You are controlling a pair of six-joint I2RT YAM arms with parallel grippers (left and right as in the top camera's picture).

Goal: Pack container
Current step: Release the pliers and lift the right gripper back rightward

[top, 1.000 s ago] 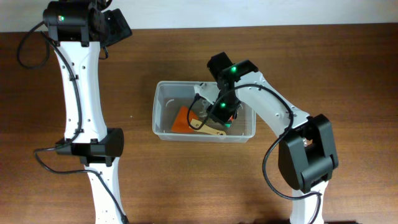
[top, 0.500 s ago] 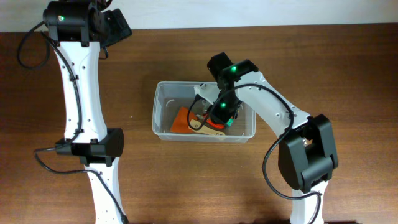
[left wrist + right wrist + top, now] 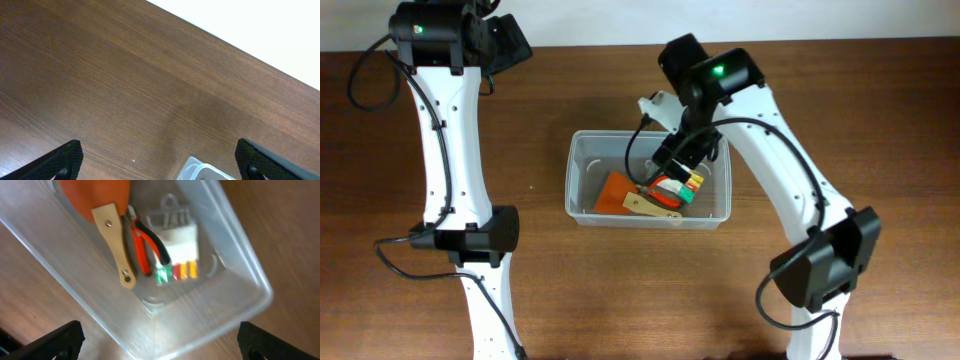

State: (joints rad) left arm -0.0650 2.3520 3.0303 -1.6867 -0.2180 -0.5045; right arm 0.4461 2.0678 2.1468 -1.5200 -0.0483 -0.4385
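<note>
- Near the middle of the brown wooden tabletop (image 3: 860,110) sits the container (image 3: 582,172). It is a clear plastic rectangular tub with rounded corners and an open top. In the overhead view its long sides run left to right.
- Inside the tub, from its left half toward the robot's right, a small cluster of things lies on the floor.
- A flat orange piece (image 3: 616,190) lies in the left half of the tub. A pale wooden handle (image 3: 654,208) runs on from it along the near wall.
- A tool with red and black handles (image 3: 668,187) lies just beside the wooden handle, touching or nearly touching it.
- A small white piece (image 3: 177,236) lies against those handles. It has a row of green, red and yellow tabs (image 3: 176,273) on one edge and a grey loop on the opposite edge. The right wrist view is blurred, so finer detail cannot be made out.
- The right gripper (image 3: 159,342) hangs above the right half of the container, facing down into it. Its fingers are spread wide, showing only as dark tips at the lower corners of the wrist view. It holds nothing.
- The left gripper (image 3: 161,159) is over the far left part of the tabletop, well apart from the container. Its fingers are also spread wide and it holds nothing. Its camera sees bare wood and one corner of the container at the bottom edge.
</note>
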